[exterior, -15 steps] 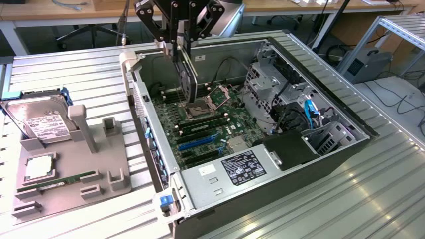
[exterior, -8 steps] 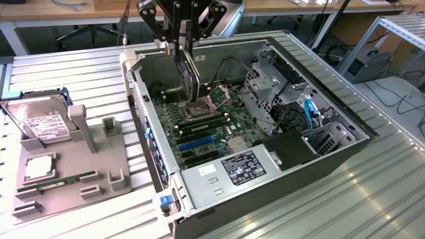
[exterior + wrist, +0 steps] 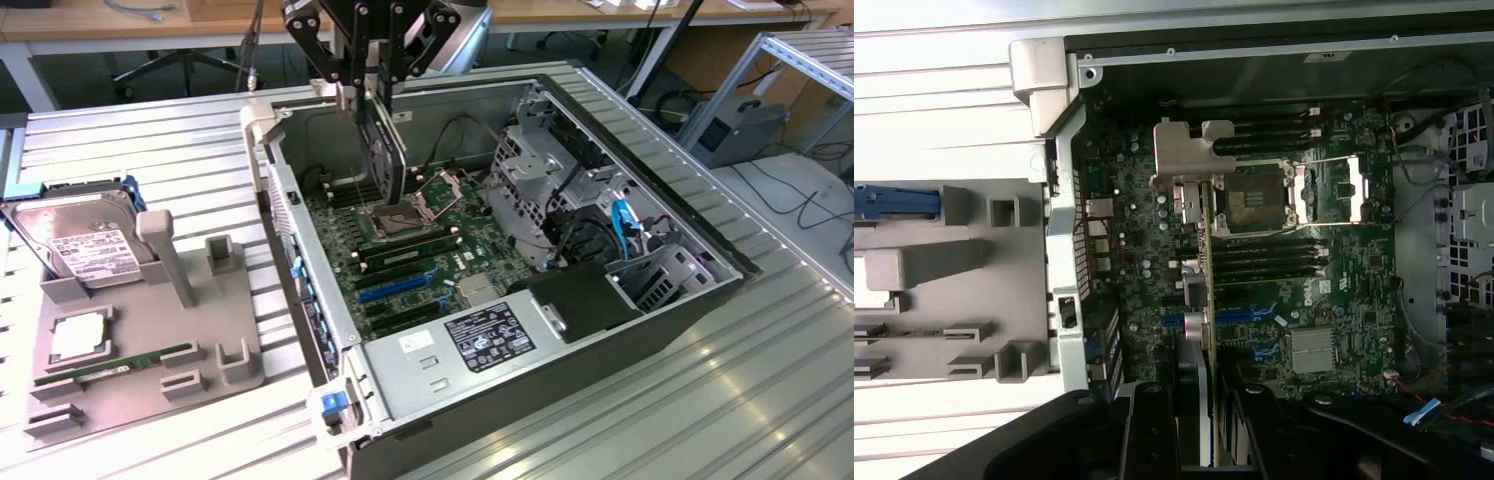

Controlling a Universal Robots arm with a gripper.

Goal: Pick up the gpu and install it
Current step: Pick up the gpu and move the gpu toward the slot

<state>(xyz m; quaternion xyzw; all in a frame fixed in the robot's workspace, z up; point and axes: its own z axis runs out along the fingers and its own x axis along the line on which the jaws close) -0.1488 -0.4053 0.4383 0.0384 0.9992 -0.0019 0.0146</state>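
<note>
Nearest in the open grey metal computer case (image 3: 296, 240), the long blue expansion slots (image 3: 395, 283) lie bare, so the install step is not yet done. Farther in, over the square processor socket (image 3: 400, 222), I, the black gripper (image 3: 370, 95), am clamped on the gpu (image 3: 390, 150), a flat green-and-black card with a silver bracket, hanging upright above the board. I judge seating calls for its lower edge squared over a blue slot, with the bracket at the case wall on the exterior view's left.

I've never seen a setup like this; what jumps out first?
An open computer case sits in the middle of the ribbed metal table, its green motherboard exposed. Above it, the black tool grips the gpu edge-on over the board. On the exterior view's left, a hard drive rests in a grey holder.
</note>
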